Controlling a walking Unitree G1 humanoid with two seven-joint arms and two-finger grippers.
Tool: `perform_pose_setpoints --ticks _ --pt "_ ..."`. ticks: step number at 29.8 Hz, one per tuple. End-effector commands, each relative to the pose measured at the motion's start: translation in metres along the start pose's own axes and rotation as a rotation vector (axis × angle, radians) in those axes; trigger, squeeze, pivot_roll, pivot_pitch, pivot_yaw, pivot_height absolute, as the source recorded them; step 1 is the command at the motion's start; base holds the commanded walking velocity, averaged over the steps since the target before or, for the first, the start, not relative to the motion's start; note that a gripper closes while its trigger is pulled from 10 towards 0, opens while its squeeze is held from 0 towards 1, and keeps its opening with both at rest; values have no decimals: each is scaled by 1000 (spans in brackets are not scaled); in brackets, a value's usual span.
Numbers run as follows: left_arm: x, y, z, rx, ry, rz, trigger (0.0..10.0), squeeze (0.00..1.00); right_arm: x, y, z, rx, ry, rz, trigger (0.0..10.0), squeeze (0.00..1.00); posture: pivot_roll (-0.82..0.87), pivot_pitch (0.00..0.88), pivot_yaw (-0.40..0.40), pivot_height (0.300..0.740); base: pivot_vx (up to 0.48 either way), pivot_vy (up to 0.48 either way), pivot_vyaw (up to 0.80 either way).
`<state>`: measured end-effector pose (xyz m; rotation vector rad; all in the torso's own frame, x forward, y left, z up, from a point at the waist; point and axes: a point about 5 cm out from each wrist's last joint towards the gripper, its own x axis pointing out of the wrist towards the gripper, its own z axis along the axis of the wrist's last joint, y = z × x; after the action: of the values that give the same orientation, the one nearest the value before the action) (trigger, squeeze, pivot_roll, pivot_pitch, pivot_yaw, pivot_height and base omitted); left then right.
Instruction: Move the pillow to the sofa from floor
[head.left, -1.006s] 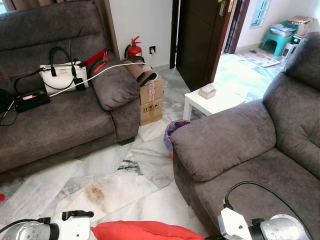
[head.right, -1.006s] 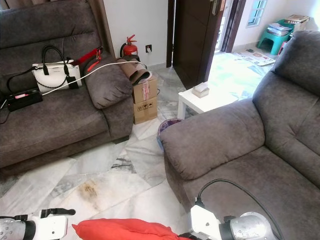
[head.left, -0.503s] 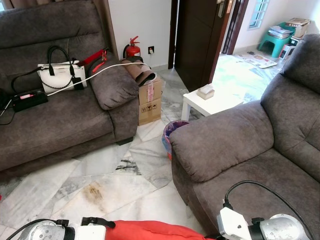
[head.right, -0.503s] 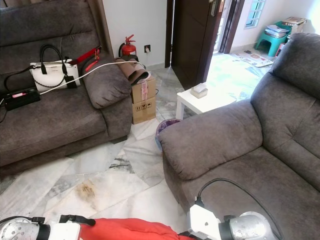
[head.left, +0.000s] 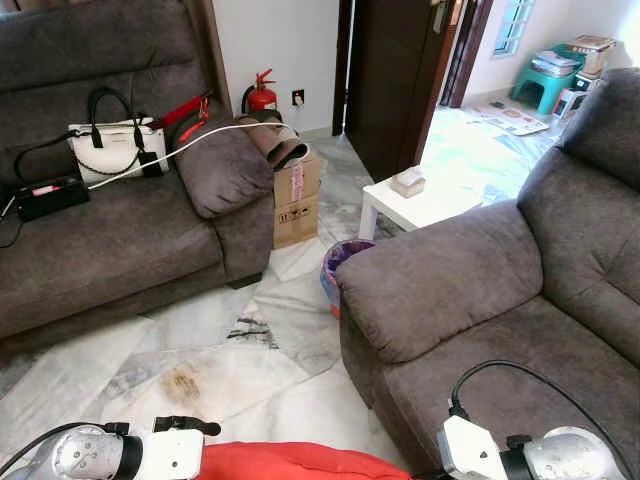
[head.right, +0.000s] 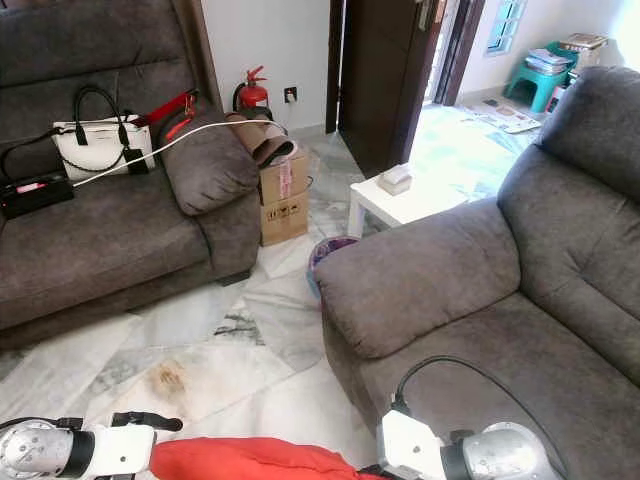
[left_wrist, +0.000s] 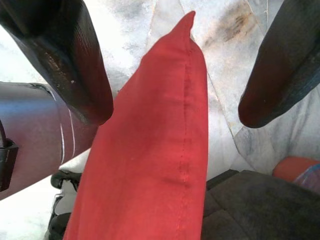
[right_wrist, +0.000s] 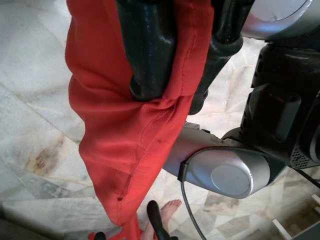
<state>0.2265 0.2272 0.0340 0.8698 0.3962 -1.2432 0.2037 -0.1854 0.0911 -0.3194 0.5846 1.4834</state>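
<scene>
Red pillow (head.left: 300, 463) held off floor, just left of the near sofa (head.left: 480, 300), long axis L-R btwn arms. R gripper (right_wrist: 175, 95) clamped on its edge (seam bunched); L gripper (left_wrist: 175, 107) fingers apart, straddling it.

Bright daylight thru doorway (head.left: 470, 90), glare on marble floor (head.left: 250, 360); wrist-cam fingertips (left_wrist: 75, 65) perhaps slightly soft.

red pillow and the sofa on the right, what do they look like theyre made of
Red pillow: looks like a smooth woven fabric cover, matte, with a stitched seam running along its edge; it creases softly where the right gripper pinches it, so the fill seems soft.

Sofa: grey-brown upholstery with a short, brushed nap, likely microfibre or suede-like cloth; its mottled, slightly fuzzy surface and padded, rounded arm suggest that.
</scene>
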Motion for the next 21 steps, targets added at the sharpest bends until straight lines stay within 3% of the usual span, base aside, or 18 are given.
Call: perform_pose_setpoints --ticks 1,8,11,21 --pt "0 -2 -2 0 1 -12 10000 0 -5 1 19 -72 -78 16 10000 0 -44 99 -9 740 0 0 0" --pt "4 -8 -7 -12 -2 -37 10000 0 -9 5 26 -77 -110 30 10000 0 -62 105 -14 740 0 0 0" --pt "6 -10 -12 -21 17 -50 10000 0 -18 11 27 -79 -97 40 10000 0 -78 109 -23 740 0 0 0" --pt "21 -2 -6 0 4 -45 10000 0 -39 22 35 -81 -78 53 10000 0 -129 119 -65 740 0 0 0"
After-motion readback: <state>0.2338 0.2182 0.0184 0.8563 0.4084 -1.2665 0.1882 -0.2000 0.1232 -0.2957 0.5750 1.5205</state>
